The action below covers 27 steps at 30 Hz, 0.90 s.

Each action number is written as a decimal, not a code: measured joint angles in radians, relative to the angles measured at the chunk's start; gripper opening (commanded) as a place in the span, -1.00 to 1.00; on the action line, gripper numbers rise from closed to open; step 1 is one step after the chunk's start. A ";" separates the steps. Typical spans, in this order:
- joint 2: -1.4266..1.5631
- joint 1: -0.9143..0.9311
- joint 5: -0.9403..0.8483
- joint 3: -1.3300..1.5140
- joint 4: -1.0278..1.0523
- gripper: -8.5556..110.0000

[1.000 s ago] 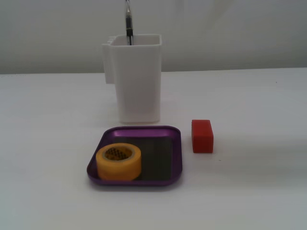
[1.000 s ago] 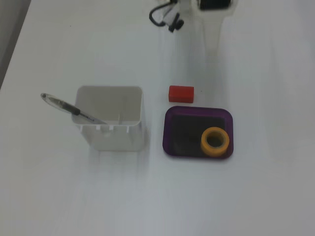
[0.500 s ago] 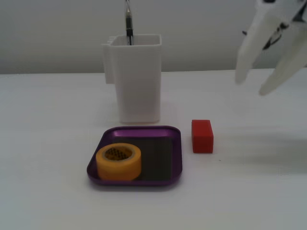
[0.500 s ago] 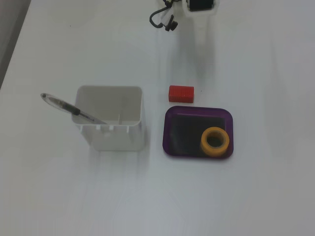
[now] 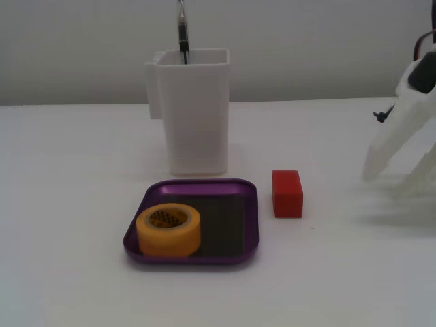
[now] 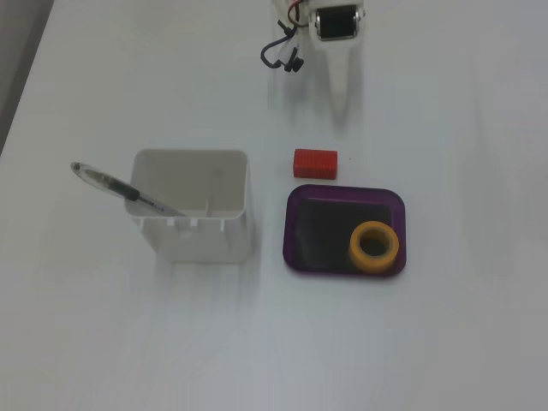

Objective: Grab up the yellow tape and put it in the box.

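The yellow tape [image 5: 169,229] lies flat inside the box [image 5: 248,221], a shallow purple tray, in its front left corner in a fixed view. In another fixed view the yellow tape [image 6: 374,247] sits at the lower right of the box [image 6: 295,231]. My white gripper [image 5: 395,178] hangs at the far right, well away from the box, with nothing in it. Its two fingers look spread apart. From above, my gripper [image 6: 340,103] points toward the red block and is apart from it.
A red block [image 5: 287,193] stands on the table just right of the box. A tall white container [image 5: 194,112] with a pen [image 5: 182,30] in it stands behind the box. The block [image 6: 315,163] and the container [image 6: 193,205] also show from above.
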 measured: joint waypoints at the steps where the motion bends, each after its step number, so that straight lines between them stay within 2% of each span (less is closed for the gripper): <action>1: 0.028 0.000 0.000 0.021 0.000 -0.70; 8: 0.230 0.094 0.000 0.133 0.006 -0.70; 13: 0.373 0.121 0.000 0.172 0.137 -0.71; 17: 0.387 0.118 0.000 0.176 0.201 -0.72; 20: 0.387 0.118 0.000 0.176 0.215 -0.87; 27: 0.387 0.118 0.002 0.176 0.272 -0.86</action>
